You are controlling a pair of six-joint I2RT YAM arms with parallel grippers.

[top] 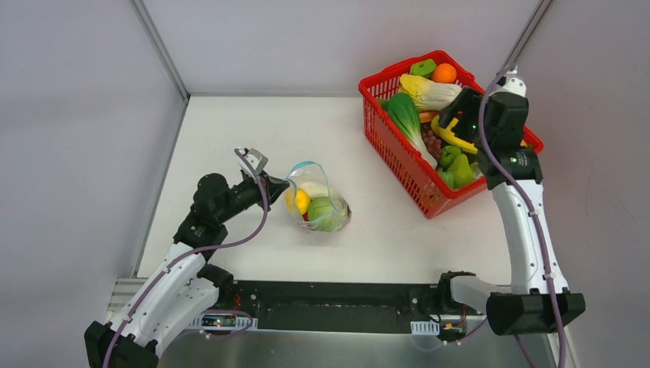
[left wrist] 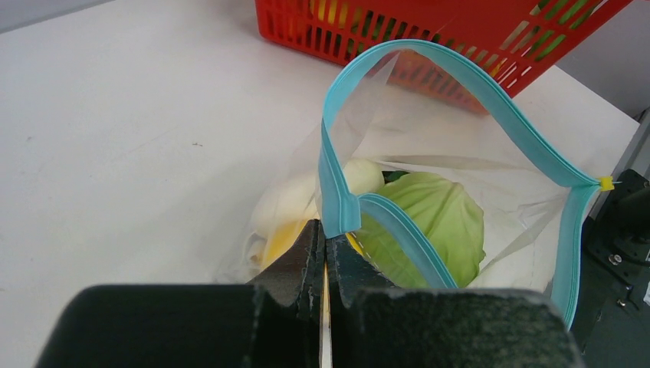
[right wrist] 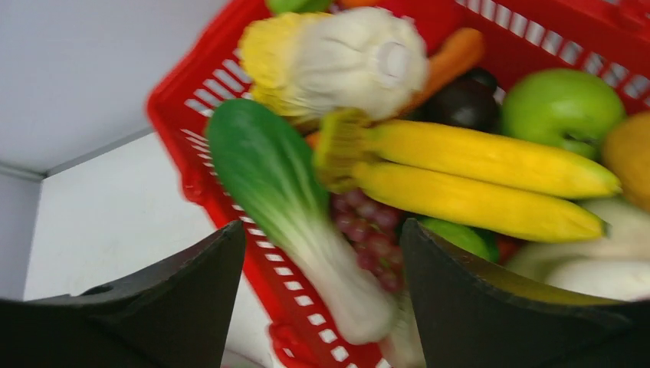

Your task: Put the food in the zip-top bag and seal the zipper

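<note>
The clear zip-top bag (top: pixel 320 205) lies mid-table with its mouth held open. Its teal zipper (left wrist: pixel 467 88) forms a wide loop. Inside lie a green cabbage (left wrist: pixel 441 218), a white radish (left wrist: pixel 360 175) and a yellow lemon (top: pixel 300 201). My left gripper (left wrist: pixel 326 239) is shut on the zipper edge at the near side of the mouth, seen from above (top: pixel 283 186) at the bag's left. My right gripper (right wrist: pixel 322 234) hangs open and empty over the red basket (top: pixel 398 153), above a bok choy (right wrist: pixel 268 176) and grapes (right wrist: pixel 368 230). A dark purple ball (right wrist: pixel 464 103) lies deeper in the basket.
The basket at the back right also holds bananas (right wrist: pixel 475 169), a napa cabbage (right wrist: pixel 337 57), a green apple (right wrist: pixel 563 103) and a carrot (right wrist: pixel 454 55). White walls border the table on the left and behind.
</note>
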